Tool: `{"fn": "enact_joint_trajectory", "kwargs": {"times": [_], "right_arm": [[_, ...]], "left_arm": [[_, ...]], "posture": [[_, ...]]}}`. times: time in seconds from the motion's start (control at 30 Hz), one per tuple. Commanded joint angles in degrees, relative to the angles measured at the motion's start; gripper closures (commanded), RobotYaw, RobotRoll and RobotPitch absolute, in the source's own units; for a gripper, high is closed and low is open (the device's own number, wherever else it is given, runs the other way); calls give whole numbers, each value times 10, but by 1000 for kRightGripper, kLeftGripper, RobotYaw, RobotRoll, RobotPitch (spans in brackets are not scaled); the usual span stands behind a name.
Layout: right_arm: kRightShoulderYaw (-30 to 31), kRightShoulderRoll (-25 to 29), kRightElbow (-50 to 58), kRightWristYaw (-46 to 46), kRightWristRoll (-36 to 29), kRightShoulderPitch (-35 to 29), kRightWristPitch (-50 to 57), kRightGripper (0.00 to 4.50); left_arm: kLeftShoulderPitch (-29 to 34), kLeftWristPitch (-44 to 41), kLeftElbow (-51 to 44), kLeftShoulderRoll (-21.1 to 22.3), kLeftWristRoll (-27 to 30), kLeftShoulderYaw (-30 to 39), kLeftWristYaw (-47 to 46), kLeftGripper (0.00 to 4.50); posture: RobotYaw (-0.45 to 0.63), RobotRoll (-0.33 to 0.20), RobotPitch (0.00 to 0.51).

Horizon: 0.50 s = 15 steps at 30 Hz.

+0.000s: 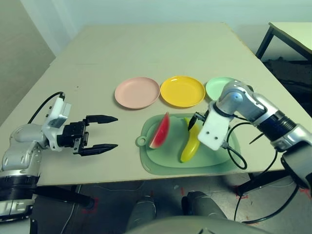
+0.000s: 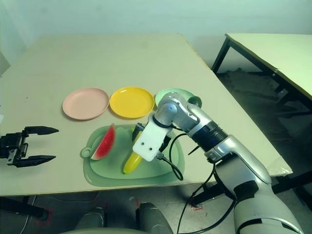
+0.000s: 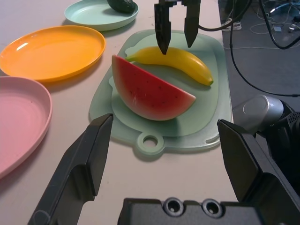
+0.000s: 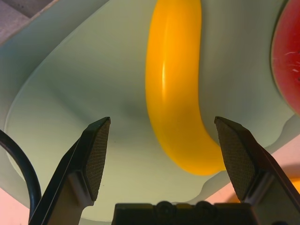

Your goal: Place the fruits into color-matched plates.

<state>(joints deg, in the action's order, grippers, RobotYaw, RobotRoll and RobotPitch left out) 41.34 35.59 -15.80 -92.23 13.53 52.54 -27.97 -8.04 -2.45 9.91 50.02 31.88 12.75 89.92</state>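
Left arm at near left, forearm lying low, left gripper [image 1: 103, 132] pointing right, roughly level, fingers spread wide, empty. Right arm reaching in from right, elbow bent, wrist tipped steeply down, right gripper [image 3: 176, 29] pointing downward, fingers [image 4: 96, 154] parted wide, gripping nothing.

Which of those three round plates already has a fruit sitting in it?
The mint green plastic plate, at the end of the row beside the yellow one: a small dark green avocado lies in it. The pink plate and yellow plate are bare.

Pale green cutting board [image 1: 217, 165] with ring tab [image 1: 141, 142] near front edge of beige table [image 1: 146, 48]; second table [image 2: 273, 53] at right.
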Motion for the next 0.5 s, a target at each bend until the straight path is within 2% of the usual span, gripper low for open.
{"fn": "enact_joint_trajectory", "kwargs": {"times": [0.03,0.17,0.2,0.27,0.47,0.5], "right_arm": [[9,-2,6,-3,6,-9,5,26],[16,2,13,-3,3,-11,17,26],[16,3,14,-3,3,-12,18,198],[15,1,13,-3,3,-13,22,657],[18,4,15,-3,4,-17,31,2784],[18,5,17,-3,3,-18,32,2823]], "left_arm": [[-3,-7,-14,-5,0,-5,-8,0],[1,-16,-31,-7,4,-3,-17,0],[2,-17,-34,-7,4,-2,-18,0],[4,-18,-37,-8,4,-2,-20,0],[3,-21,-40,-7,4,-1,-25,0],[3,-22,-41,-7,4,-1,-25,0]], "posture": [[-40,0,43],[-35,0,47],[-35,0,47],[-33,0,47],[-33,0,47],[-33,0,47]]}}
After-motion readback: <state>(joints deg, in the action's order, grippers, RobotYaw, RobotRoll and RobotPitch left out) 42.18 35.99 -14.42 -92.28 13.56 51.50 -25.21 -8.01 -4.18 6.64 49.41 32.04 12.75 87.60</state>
